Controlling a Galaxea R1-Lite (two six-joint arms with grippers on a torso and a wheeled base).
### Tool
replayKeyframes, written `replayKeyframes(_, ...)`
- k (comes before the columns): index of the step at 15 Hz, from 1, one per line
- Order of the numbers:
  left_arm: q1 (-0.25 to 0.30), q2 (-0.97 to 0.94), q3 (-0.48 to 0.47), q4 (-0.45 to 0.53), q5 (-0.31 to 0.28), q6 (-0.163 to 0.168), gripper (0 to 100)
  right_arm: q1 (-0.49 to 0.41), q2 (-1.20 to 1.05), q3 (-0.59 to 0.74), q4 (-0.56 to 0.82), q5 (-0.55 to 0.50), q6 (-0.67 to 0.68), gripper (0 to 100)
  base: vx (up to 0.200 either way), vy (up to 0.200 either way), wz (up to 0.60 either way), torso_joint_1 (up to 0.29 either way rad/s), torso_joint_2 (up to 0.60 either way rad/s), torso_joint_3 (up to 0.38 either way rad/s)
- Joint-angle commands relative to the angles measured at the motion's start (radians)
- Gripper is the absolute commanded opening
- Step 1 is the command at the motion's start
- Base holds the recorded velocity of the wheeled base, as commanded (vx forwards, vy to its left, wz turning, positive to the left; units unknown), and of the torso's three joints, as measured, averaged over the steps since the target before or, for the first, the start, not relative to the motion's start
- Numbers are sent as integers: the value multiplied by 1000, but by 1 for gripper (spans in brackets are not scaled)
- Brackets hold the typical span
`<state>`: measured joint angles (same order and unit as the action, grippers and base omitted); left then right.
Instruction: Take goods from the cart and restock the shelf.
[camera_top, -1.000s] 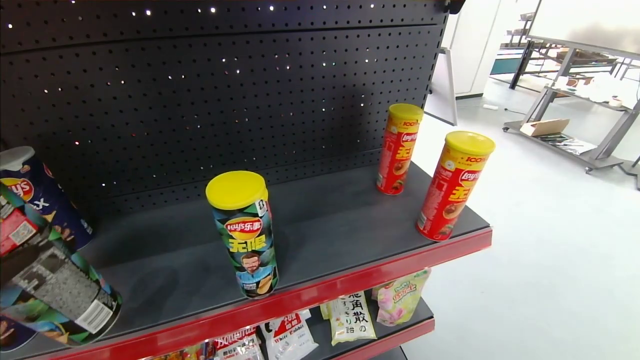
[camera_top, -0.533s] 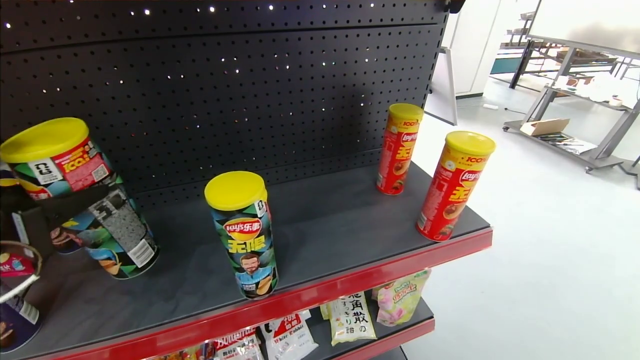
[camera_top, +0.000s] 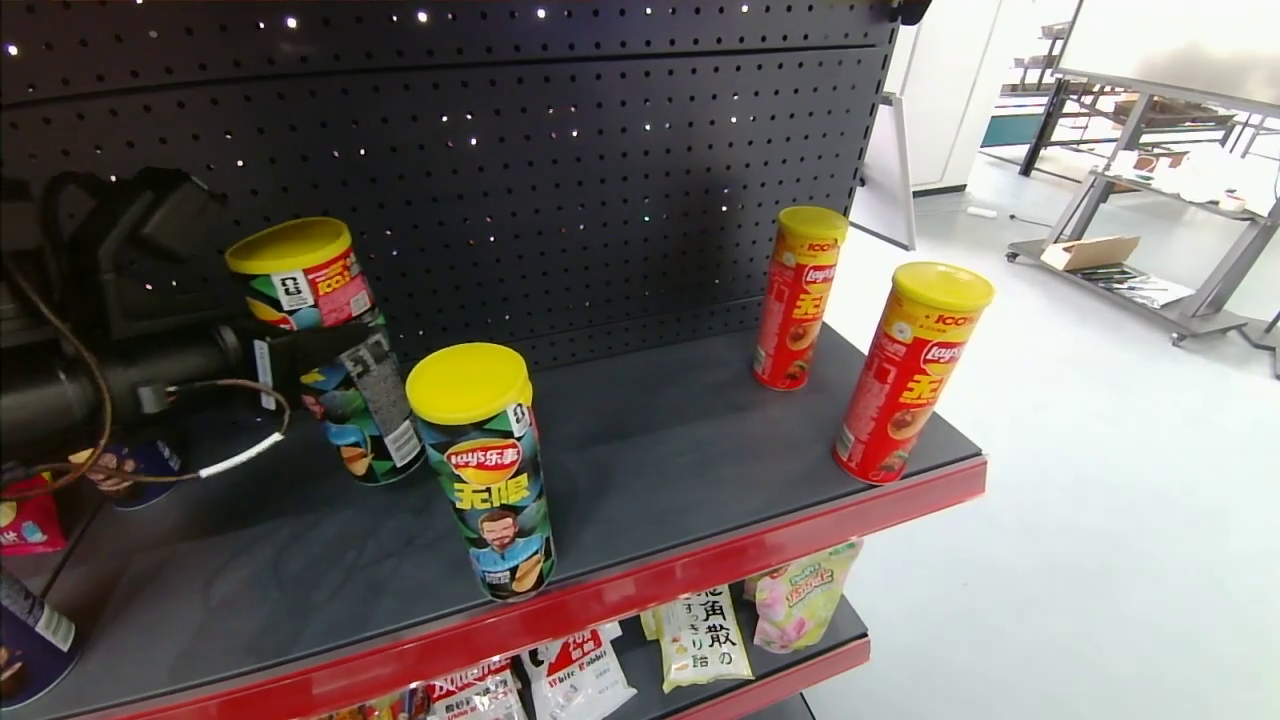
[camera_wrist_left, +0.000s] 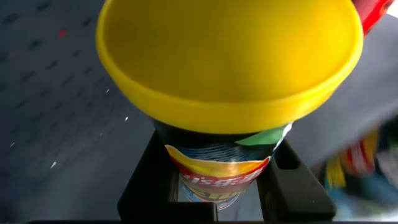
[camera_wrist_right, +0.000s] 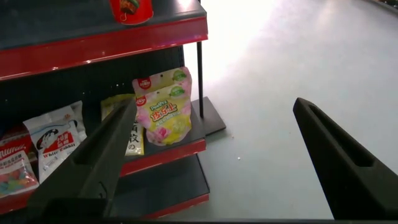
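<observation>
Head view overlooks the shelf (camera_top: 650, 470) — wrist views, nearer, seemingly share it.

The goods carry much print. The front can (camera_top: 485, 470) has a red oval logo, big yellow characters under it and a small square code beside the yellow lid. The rear can (camera_top: 330, 350) shows a barcode strip, a square code and a red panel of small print near its top. The back red can (camera_top: 797, 297) and the edge red can (camera_top: 912, 372) bear the same oval logo and yellow characters. On the lower shelf (camera_top: 800, 665), a pale bag (camera_top: 703, 635) has black characters in columns, and a white bag (camera_top: 575, 672) has a red label.
</observation>
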<state>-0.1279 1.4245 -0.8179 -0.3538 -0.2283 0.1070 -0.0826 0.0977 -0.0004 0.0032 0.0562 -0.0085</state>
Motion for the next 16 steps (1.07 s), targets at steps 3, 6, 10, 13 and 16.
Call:
replayKeyframes(3,-62,166,-55,-51,0,-10,0,0,1,0,0,1,-1,100,0,0,0,0,0,0)
replayKeyframes(6,-85,225,-58,-142,3,-10,0,0,2,0,0,1,-1,100,0,0,0,0,0,0)
replayKeyframes(10,-95,249,-52,-182,4,-10,0,0,2,0,0,1,-1,100,0,0,0,0,0,0)
replayKeyframes(13,-108,303,-46,-303,6,-10,0,0,2,0,0,1,-1,100,0,0,0,0,0,0)
replayKeyframes(16,-127,320,-41,-330,17,-10,0,0,2,0,0,1,-1,100,0,0,0,0,0,0)
